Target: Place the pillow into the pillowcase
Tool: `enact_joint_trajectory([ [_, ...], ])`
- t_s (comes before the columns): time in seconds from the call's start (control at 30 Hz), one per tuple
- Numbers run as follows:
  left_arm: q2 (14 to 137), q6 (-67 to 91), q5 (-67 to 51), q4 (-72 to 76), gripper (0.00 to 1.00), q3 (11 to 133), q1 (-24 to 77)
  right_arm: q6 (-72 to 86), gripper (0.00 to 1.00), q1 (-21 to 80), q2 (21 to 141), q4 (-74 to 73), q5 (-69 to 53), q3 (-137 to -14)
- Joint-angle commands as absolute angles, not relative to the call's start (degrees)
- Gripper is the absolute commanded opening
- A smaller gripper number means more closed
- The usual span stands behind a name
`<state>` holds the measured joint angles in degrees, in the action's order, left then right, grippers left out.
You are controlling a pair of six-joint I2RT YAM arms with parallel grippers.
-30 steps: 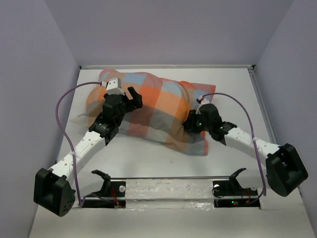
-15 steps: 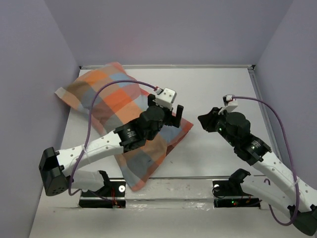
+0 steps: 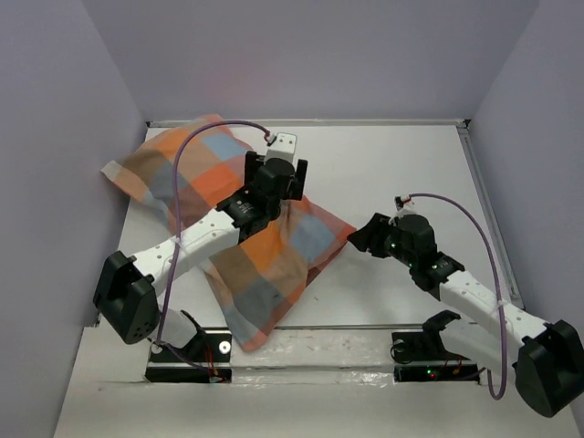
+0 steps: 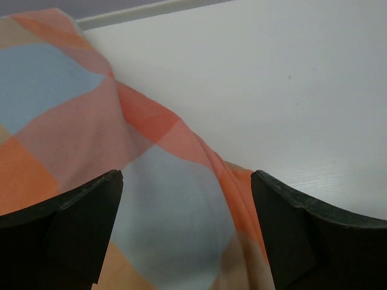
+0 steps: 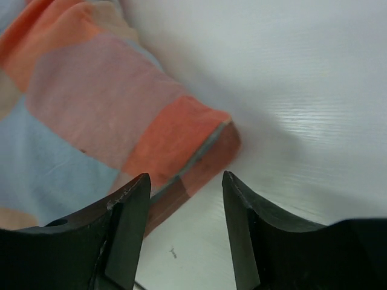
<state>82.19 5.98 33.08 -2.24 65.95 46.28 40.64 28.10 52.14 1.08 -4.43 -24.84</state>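
The checked orange, grey-blue and cream pillowcase (image 3: 265, 265) lies plump and diagonal, from the back left corner to the front middle of the table. No white of the pillow shows; it is hidden. My left gripper (image 3: 276, 172) hovers open over the case's middle, its jaws wide apart above the fabric (image 4: 72, 109) with nothing between them (image 4: 186, 181). My right gripper (image 3: 359, 239) is open, low over the table beside the case's right corner (image 5: 199, 139). That orange corner lies just ahead of the gap between its jaws (image 5: 185, 178), and nothing is held.
The white table (image 3: 411, 164) is walled by purple panels at the back and both sides, with a raised strip along its back edge (image 3: 310, 121). A clear rail (image 3: 310, 351) with two black mounts runs along the front between the arm bases.
The pillowcase has gone from the back middle to the left diagonal. My left gripper has moved back over it. My right gripper has moved to the case's right corner and its jaws have widened.
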Motion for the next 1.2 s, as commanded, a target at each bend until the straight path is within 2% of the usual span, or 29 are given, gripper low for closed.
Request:
enact_joint_trajectory([
  [0.0,77.7,7.8,28.3,2.1,0.99,65.8,41.6,44.5,0.55,28.1,55.8,17.0,-15.5,-23.6],
  [0.2,79.7,9.8,22.4,3.2,0.99,65.9,35.9,46.8,0.54,27.1,59.8,22.0,-15.2,-21.6],
  [0.33,81.9,10.4,20.0,3.6,0.99,66.3,33.1,46.9,0.42,27.1,60.0,23.2,-14.6,-21.1],
  [0.43,83.4,11.4,17.9,4.6,0.99,65.8,30.9,46.7,0.26,27.1,58.9,23.0,-11.7,-20.2],
  [0.53,84.2,12.6,16.9,6.1,0.99,65.0,29.1,46.3,0.19,27.1,58.6,22.8,-9.4,-19.5],
  [0.63,84.6,13.4,16.3,6.9,0.99,64.3,28.3,45.7,0.05,27.1,58.8,22.8,-6.3,-19.2],
  [0.7,84.8,14.1,16.3,7.3,0.99,63.9,27.9,45.5,0.0,27.1,58.7,22.8,-4.5,-19.1],
  [0.83,85.0,15.2,15.8,8.3,0.99,63.1,26.3,45.3,0.0,26.5,51.1,19.4,0.1,-17.8],
  [1.03,86.0,17.0,13.5,9.3,0.99,62.3,20.7,46.1,0.0,26.5,35.5,-8.2,18.5,-18.6],
  [1.17,86.3,19.5,11.7,11.2,0.99,60.7,18.3,47.0,0.0,26.5,29.1,-15.0,21.9,-19.1],
])
